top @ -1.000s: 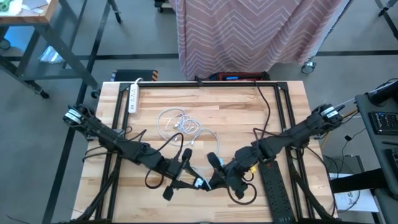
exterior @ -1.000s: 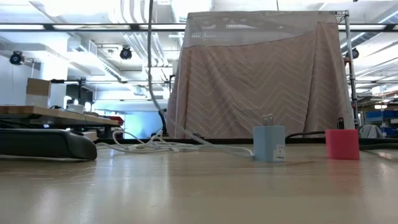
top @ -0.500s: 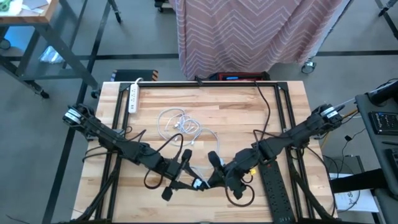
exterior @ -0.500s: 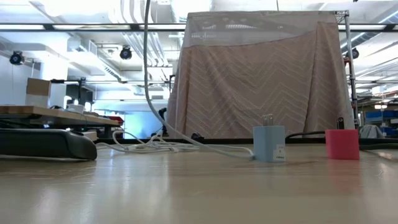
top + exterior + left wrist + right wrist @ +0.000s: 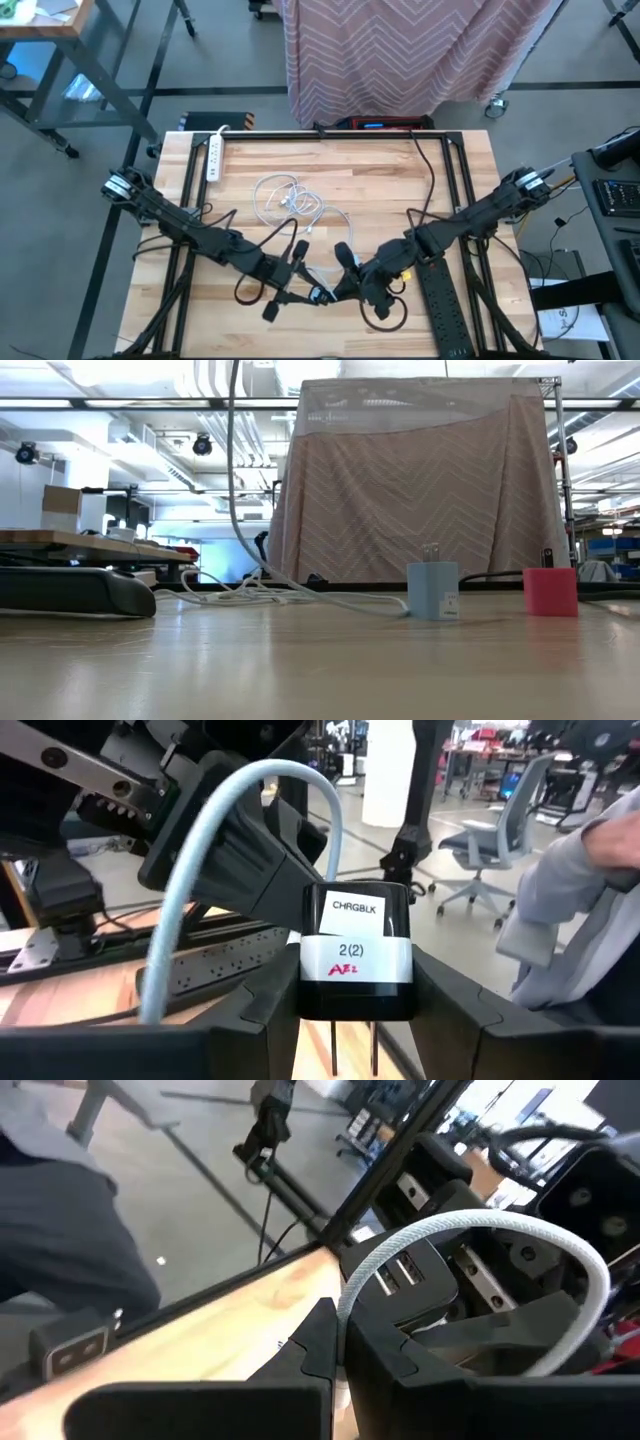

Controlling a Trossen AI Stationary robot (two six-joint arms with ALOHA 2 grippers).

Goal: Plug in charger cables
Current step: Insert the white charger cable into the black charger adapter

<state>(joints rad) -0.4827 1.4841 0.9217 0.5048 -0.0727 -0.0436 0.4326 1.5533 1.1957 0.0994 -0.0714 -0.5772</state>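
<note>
A black plug block (image 5: 355, 950) with a white label sits between the fingers of my left gripper (image 5: 355, 1010), near the table's front middle (image 5: 305, 290). My right gripper (image 5: 345, 285) faces it closely and is shut on a white charger cable (image 5: 480, 1225) that arcs over both grippers. I cannot tell whether the cable's end is in the block. More white cords (image 5: 290, 200) lie coiled on the table's middle. A light blue plug block (image 5: 432, 592) and a red-pink one (image 5: 550, 592) stand upright on the table. My left gripper pinches the black block's two side faces (image 5: 305, 990) between its fingers, roughly level. The block's prongs (image 5: 352, 1050) point down and it is clear of the table. My right gripper pinches the white cable (image 5: 348, 1295) near one end; the fingers hide the tip. The cable loops slack above them.
A white power strip (image 5: 213, 158) lies at the far left corner. A black power strip (image 5: 445, 310) lies along the right side, with a black cord (image 5: 428, 170) running to the far edge. A patterned cloth-covered frame (image 5: 420, 480) stands behind the table.
Both grippers have stayed almost where they were. The stretch of white cable that rises from the table has swung a little sideways, and its lower part sags closer to the tabletop.
</note>
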